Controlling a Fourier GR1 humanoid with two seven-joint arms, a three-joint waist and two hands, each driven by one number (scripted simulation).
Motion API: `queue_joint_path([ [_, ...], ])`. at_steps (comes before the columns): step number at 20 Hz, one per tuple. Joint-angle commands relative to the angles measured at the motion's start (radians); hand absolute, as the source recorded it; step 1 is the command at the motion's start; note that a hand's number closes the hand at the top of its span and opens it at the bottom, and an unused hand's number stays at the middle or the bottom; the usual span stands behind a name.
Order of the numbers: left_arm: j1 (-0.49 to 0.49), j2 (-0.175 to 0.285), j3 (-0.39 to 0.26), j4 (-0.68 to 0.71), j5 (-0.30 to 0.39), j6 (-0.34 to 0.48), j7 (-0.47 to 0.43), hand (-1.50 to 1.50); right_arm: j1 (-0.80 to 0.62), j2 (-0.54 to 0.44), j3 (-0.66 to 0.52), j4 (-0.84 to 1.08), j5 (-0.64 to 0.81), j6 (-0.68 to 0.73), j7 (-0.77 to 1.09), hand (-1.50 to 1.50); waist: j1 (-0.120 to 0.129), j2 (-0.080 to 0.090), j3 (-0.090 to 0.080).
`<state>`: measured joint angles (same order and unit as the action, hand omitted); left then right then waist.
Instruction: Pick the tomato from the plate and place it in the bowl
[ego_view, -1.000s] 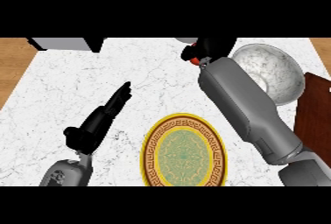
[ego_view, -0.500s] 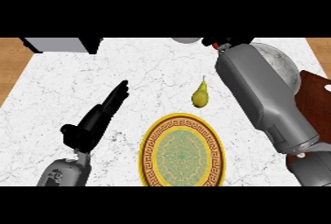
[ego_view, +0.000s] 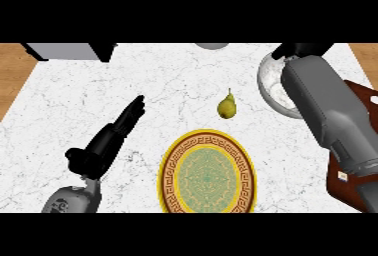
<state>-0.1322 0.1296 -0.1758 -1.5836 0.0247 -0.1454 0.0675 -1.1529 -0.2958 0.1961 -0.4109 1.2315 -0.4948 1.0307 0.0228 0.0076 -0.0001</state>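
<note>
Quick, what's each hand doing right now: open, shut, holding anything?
Left hand: open, holding nothing.
Right hand: at the far rim of the bowl; open or shut cannot be told.

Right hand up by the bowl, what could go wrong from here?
1. The right hand sits at the bowl's far rim, not over its middle; anything released there might land on the counter.
2. The right forearm hides much of the bowl and no tomato shows, so placement can't be checked.
3. The pear lies just left of the bowl; the arm drawing back could knock it.
</note>
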Motion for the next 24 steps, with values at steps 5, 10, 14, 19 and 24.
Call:
queue_joint_path([
  [5, 0.001, -0.033, -0.022, 0.001, -0.036, 0.033, -0.004, 0.00, 0.098, -0.007, -0.215, 0.071, -0.243, 0.041, -0.111, 1.50, -0.009, 0.001, 0.002],
  [10, -0.056, -0.007, 0.027, 0.051, -0.005, -0.010, -0.019, 0.00, 0.105, -0.044, -0.311, 0.075, -0.356, 0.032, -0.333, -1.50, 0.002, 0.006, 0.001],
  [14, -0.007, -0.025, -0.009, -0.027, -0.017, 0.003, 0.054, 0.00, 0.147, -0.080, -0.333, 0.040, -0.370, -0.070, -0.448, -1.50, -0.001, 0.000, 0.001],
  [19, 0.009, -0.024, 0.000, -0.053, -0.027, 0.016, 0.053, 0.00, 0.155, -0.086, -0.359, -0.014, -0.365, -0.245, -0.404, -1.50, -0.008, -0.006, 0.001],
  [24, 0.003, -0.013, 0.031, -0.015, -0.004, -0.005, 0.033, 0.00, 0.238, -0.104, -0.436, -0.117, -0.436, -0.381, -0.420, -1.50, -0.032, -0.011, 0.001],
])
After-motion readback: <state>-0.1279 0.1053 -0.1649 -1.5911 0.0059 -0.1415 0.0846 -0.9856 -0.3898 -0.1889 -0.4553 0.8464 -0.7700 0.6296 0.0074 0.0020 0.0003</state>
